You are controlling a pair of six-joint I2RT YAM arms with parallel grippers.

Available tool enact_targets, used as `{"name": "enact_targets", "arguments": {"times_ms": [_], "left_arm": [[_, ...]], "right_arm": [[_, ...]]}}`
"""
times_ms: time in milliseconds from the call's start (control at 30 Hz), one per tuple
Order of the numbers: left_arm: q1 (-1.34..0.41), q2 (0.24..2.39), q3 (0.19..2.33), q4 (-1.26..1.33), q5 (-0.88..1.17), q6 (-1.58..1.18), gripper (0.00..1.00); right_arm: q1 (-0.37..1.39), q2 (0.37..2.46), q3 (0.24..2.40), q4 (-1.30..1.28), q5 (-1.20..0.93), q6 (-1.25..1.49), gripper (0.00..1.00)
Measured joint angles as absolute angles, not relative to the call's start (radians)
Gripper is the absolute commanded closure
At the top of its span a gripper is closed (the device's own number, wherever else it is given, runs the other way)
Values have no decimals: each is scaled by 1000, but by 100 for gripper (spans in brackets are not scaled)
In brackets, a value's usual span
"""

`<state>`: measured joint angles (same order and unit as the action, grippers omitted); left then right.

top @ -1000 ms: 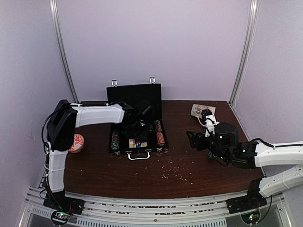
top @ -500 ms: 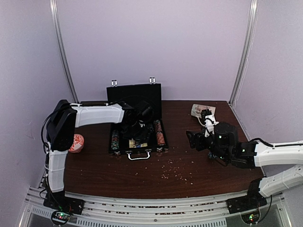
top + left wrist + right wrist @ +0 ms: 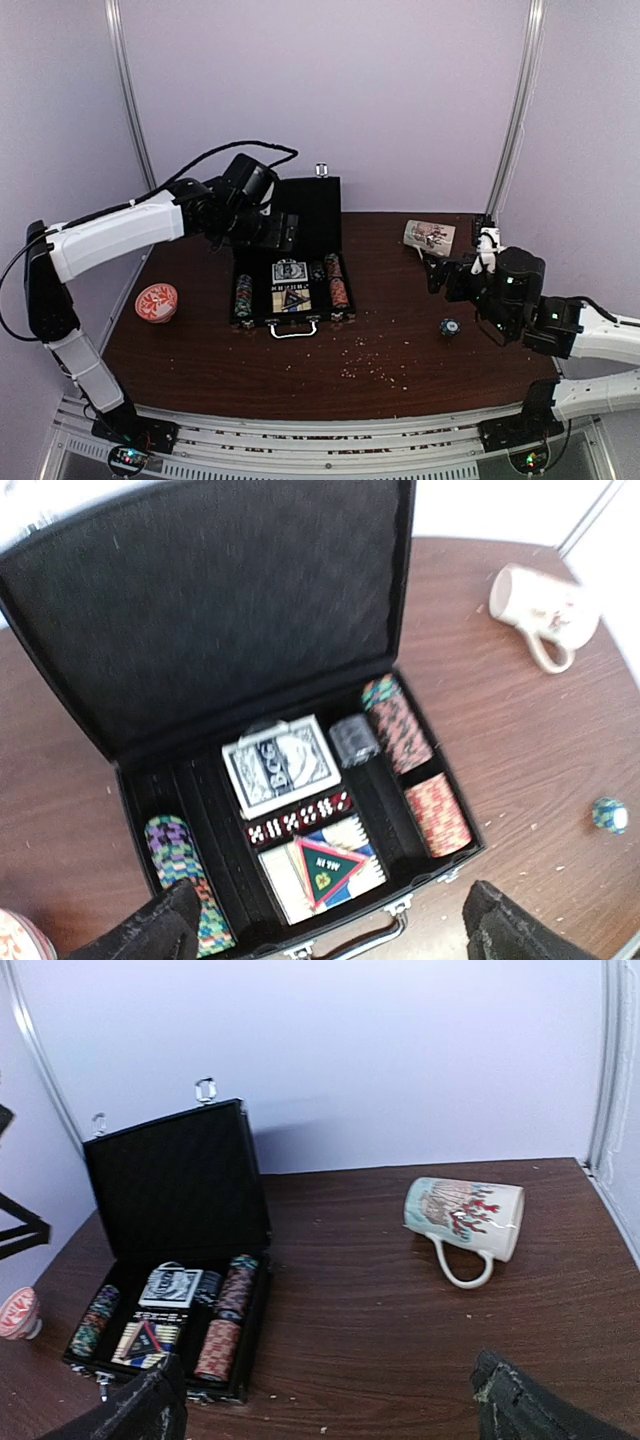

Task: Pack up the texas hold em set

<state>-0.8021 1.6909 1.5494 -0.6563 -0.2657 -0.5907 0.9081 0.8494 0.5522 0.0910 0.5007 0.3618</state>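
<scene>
1. packing looks nearly done from my seat. the black briefcase (image 3: 290, 300) sits open mid-table with its lid upright. striped chip stacks (image 3: 400, 725) run down its 3 and 9 o'clock sides. a card deck (image 3: 281, 763), a row of dice (image 3: 300, 818) and a second boxed deck (image 3: 322, 865) fill the middle.
2. left to do, i judge: one small round piece (image 3: 449, 326) lies loose on the table at the case's 4 o'clock, well apart from it. after that, the lid has to close.
3. my left gripper (image 3: 332, 910) hangs above the case, fingers spread wide with nothing between them. my right gripper (image 3: 330, 1395) is spread and empty too, near the loose piece.
4. a printed mug (image 3: 465, 1215) lies on its side at 2 o'clock, an orange-red dish (image 3: 156, 301) sits at 9 o'clock, and crumbs (image 3: 370, 365) are scattered at 5 o'clock. none of them blocks the loose piece.
</scene>
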Motion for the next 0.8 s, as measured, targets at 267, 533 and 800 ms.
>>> {"name": "enact_targets", "arguments": {"times_ms": [267,533,800], "left_arm": [[-636,1450,1195,-463,-28,-499,7],[-454,1258,1069,-455,76,-382,6],[-464,1064,946,-395,-41,-247,5]], "right_arm": [[705,902,595,-192,395,480,0],[591,1100,629,-416,313,555,3],[578,1304,715,-500,258,589,14]]}}
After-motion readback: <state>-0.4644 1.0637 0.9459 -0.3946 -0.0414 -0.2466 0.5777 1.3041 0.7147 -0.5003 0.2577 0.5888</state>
